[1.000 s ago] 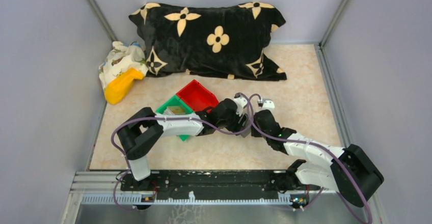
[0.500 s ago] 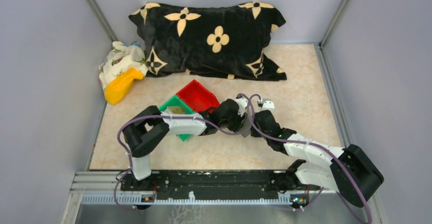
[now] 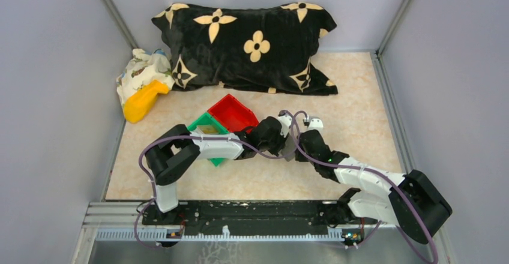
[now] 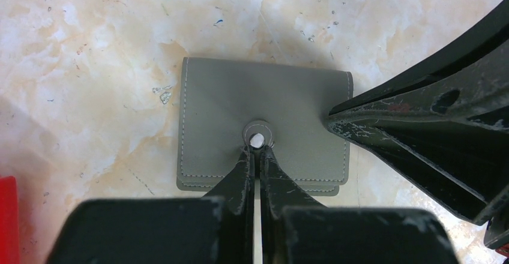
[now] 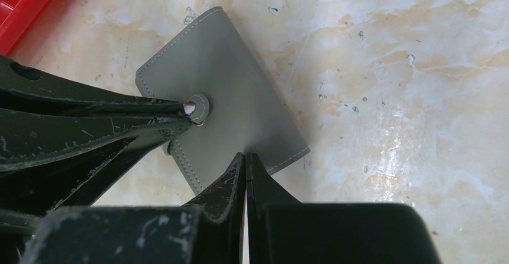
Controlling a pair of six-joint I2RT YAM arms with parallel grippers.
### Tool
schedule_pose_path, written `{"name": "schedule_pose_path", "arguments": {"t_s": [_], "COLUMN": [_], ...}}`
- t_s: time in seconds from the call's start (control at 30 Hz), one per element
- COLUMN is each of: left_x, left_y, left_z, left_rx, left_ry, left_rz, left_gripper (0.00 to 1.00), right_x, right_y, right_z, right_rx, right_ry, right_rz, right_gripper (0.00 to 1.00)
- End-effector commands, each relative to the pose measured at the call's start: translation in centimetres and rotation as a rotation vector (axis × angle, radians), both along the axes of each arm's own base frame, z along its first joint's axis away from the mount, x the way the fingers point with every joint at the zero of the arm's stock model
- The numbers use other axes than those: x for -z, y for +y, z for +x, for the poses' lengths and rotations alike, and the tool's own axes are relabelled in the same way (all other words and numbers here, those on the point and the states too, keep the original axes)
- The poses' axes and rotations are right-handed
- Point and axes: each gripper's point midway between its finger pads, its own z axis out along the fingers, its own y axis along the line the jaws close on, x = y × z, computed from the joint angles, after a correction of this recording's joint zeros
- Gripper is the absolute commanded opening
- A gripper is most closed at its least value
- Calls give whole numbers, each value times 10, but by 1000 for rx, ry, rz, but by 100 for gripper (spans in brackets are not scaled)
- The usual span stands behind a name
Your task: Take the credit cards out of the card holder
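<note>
The card holder [image 4: 264,123] is a grey stitched wallet lying closed and flat on the marbled table, with a round metal snap [image 4: 258,138] at its centre. No credit cards show. My left gripper [image 4: 257,151] is shut, its tips set against the snap with nothing visibly pinched between them. My right gripper [image 5: 245,156] is shut too, its tips resting on the holder [image 5: 234,105] near one edge. In the top view both grippers, left [image 3: 282,144] and right [image 3: 298,149], meet over the holder [image 3: 289,152] and hide most of it.
A red bin [image 3: 233,113] and a green bin [image 3: 206,130] with something in it stand just left of the grippers. A black flowered pillow [image 3: 249,45] lies at the back. At far left lie a yellow object [image 3: 143,101] and a patterned cloth [image 3: 141,69].
My left gripper has closed from open to shut at the snap. The left arm's elbow has shifted a little to the right. The right arm has stayed still.
</note>
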Motion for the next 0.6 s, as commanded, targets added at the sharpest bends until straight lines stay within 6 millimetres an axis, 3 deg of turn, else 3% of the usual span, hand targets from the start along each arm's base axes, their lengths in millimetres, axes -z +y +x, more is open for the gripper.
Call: {"name": "schedule_pose_path", "arguments": {"t_s": [0.0,0.3,0.57], "left_x": [10,-20,-31], "left_y": [8,18,32], "left_z": [-7,2,8], "left_rx": [-11,-84,-173], "left_ry": [37,-18,-58], "left_rz": [25,-20,-54], "left_gripper": [0,0,0], "right_x": [1,6,9], "right_y": [3,2,2], "right_z": [1,-2,-3], "right_rx": [1,6,12], "right_ry": [-7,7,18], "right_rz": [18,23,22], "right_gripper": [0,0,0]}}
